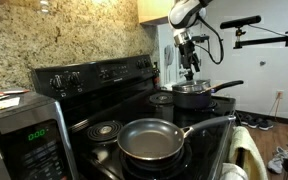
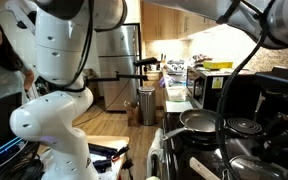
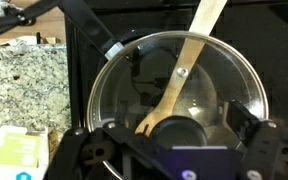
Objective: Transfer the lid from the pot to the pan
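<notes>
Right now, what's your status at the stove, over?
Open fingers over the lid. Lid on pot, not yet lifted. Pan empty. Wooden spoon shows across the glass.

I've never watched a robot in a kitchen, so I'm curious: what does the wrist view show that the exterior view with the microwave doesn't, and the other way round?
Wrist view only: the glass lid from straight above, a wooden utensil crossing it; on or under the glass, I cannot tell. Exterior view only: the pan at the front of the stove, the pot with its long handle, the microwave. Both: the open gripper above the lid.
</notes>
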